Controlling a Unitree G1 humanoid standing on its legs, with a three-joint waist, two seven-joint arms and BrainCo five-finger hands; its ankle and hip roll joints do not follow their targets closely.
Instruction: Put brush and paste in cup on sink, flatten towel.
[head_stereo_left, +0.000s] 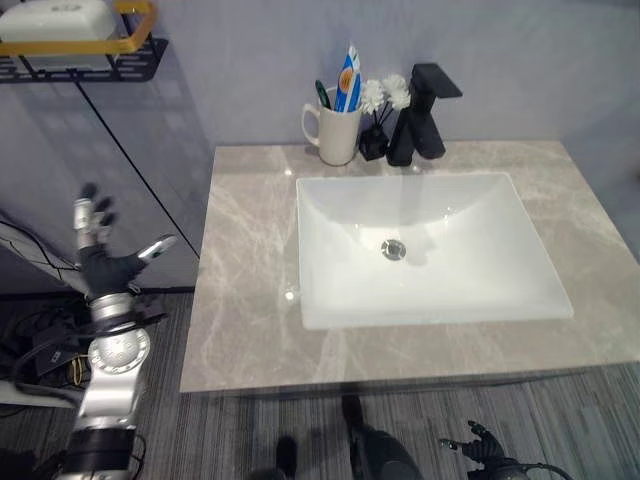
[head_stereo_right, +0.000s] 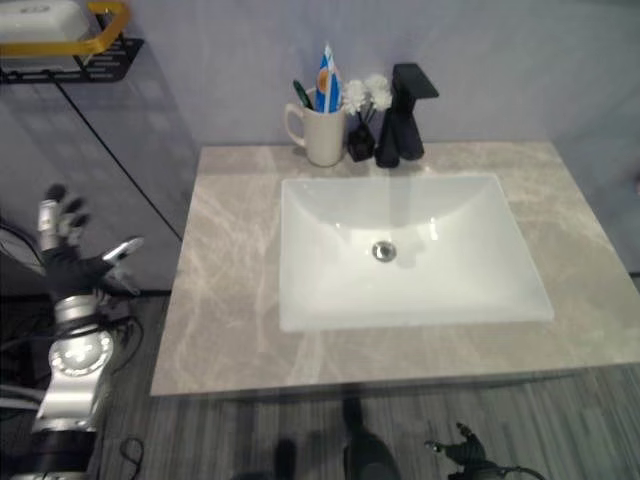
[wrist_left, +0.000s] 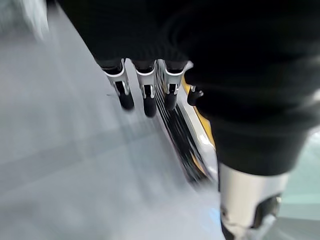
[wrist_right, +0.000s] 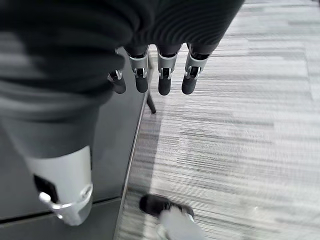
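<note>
Standing upright in the cup at the far left of the sink, brush and paste point up. Both look light; the tube soft, best taken mid-body. Left hand hangs spread and empty left of the counter; right hand loosely apart, near edge. Towel unseen.

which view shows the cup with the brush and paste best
The left eye view: the cup stands unobstructed beside the black faucet, toothbrush and paste upright inside. The right eye view shows much the same.
</note>
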